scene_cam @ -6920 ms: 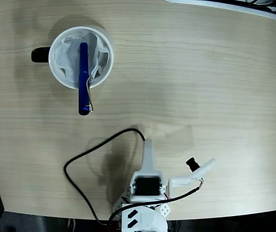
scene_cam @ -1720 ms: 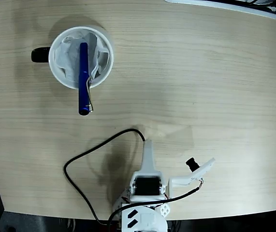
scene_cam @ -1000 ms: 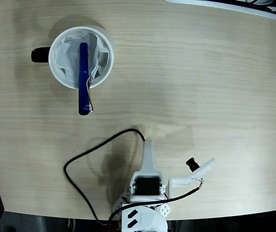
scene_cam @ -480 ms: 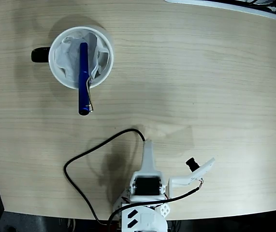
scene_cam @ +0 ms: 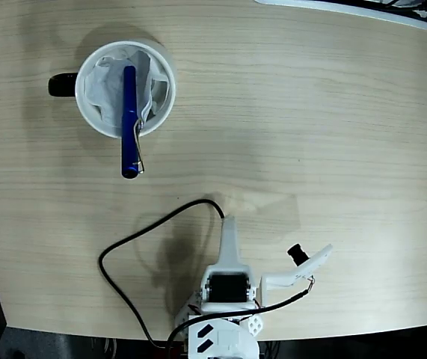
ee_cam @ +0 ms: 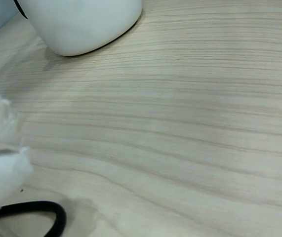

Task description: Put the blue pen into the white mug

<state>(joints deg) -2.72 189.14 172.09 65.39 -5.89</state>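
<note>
Fixed view from above shows the arm (scene_cam: 224, 299) folded at the near edge of the table (scene_cam: 333, 134), with the gripper (scene_cam: 303, 260) tucked low beside its base and a black cable (scene_cam: 134, 247) looping off to the left. Whether the jaws stand apart or together cannot be told: they are small and seen edge-on here, and the wrist view gives only a white blur at its left border, bare wood and the mug's base.

Farther out and to the left sits the mug (scene_cam: 126, 88), its black handle pointing left. The pen (scene_cam: 129, 123) lies with its far end down in the paper lining and its near, clipped end sticking out over the near rim, its long axis running near to far. It is well apart from the gripper, up and to the left.

By that lie the pen looks already delivered, propped rather than fully sunk.
</note>
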